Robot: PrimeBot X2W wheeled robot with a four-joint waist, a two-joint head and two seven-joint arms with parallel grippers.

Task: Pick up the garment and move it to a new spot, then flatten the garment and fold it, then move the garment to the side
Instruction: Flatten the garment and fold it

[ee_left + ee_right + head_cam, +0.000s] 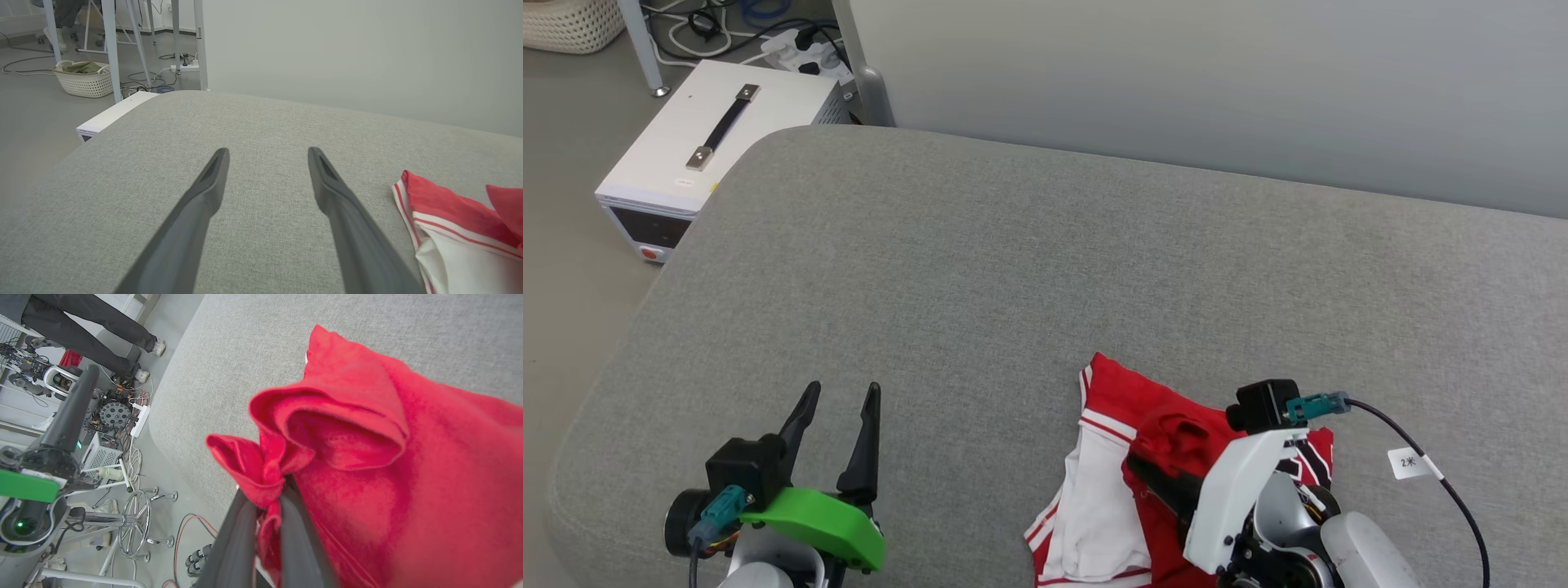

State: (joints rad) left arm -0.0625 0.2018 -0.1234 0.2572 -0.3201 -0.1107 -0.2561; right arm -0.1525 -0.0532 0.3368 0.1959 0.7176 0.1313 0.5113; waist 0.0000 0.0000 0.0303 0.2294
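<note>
- R claw (267, 492): I'm pinching a bunched red fold of the garment (1123, 396) btw both fingers, which are pressed nearly together. Fabric is puffing out above the tips in the R wrist view.
- L claw (843, 390): I'm holding it spread wide & empty, hovering over the bare grey cushion (1013, 269), well apart from the cloth.
- Garment is lying partly folded on the near R part of the cushion, w/ the white sleeve (1094, 510) & striped trim (1104, 426) facing the L claw. A black-&-white print (1303, 461) is peeking out beside my R wrist.
- Step, as I'm reading it: the folding, w/ letting go of the red fold over the garment coming next. The garment is already partly folded.
- Doing it well, imo: I'm planning on laying the fold down on the garment and opening the R claw, so the shirt is staying on the cushion. Dragging would be rolling it tighter.
- The grip is looking like a small tuck, prob. only a layer or two, so any jerk is risking a slip. Can't tell how deep the fold is sitting btw the fingers.
- The cloth is sitting close to the near edge, so I'm minding the loose sleeve side sliding off during the fold.
</note>
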